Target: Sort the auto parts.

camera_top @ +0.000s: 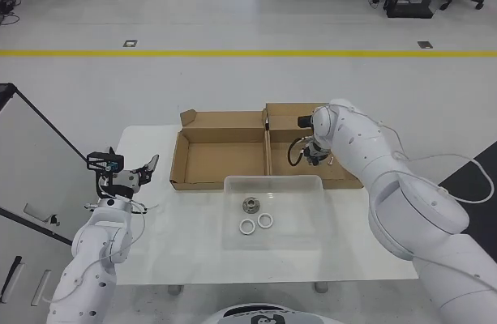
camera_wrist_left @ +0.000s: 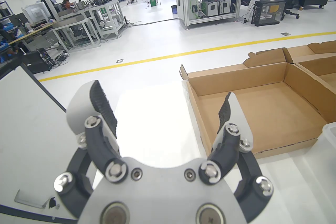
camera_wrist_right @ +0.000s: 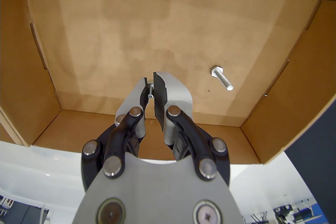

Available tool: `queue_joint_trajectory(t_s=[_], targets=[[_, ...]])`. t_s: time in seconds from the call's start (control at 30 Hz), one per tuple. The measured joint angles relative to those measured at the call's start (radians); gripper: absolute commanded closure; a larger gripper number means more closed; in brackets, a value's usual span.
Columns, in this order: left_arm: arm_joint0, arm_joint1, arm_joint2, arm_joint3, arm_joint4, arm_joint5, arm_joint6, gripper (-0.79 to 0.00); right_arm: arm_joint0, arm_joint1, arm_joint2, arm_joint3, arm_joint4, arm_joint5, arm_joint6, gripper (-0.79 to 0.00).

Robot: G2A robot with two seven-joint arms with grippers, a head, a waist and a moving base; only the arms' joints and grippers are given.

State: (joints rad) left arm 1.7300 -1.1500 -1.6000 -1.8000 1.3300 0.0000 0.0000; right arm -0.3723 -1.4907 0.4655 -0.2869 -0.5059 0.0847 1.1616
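The left box (camera_top: 220, 162) and right box (camera_wrist_right: 105, 25) are plain brown. The table (camera_top: 151, 243) is white, the bin (camera_top: 272, 180) clear. Two white rings (camera_top: 247, 227) lie at six o'clock of a silver-grey part (camera_top: 251, 205). The loose bolt (camera_wrist_right: 221, 77) and gripped bolt (camera_wrist_right: 150, 89) are shiny silver. The left gripper (camera_wrist_left: 162, 89) has black ribbed pads (camera_wrist_left: 103, 107).

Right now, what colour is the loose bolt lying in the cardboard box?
Shiny silver; the loose bolt shows best in the right wrist view.
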Motion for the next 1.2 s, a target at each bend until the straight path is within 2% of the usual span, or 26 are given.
queue_joint_trajectory(t_s=[0.77, 0.9, 1.2], targets=[[0.0, 0.0, 0.0, 0.0, 0.0, 0.0, 0.0, -0.785, -0.014, -0.033, 0.023, 0.089, -0.013, -0.023, -0.042, 0.0], [0.0, 0.0, 0.0, 0.0, 0.0, 0.0, 0.0, -0.785, -0.015, -0.036, 0.028, 0.095, -0.014, -0.024, -0.049, -0.145], [0.0, 0.0, 0.0, 0.0, 0.0, 0.0, 0.0, -0.785, -0.015, -0.04, 0.039, 0.106, -0.021, -0.026, -0.059, -0.259]])
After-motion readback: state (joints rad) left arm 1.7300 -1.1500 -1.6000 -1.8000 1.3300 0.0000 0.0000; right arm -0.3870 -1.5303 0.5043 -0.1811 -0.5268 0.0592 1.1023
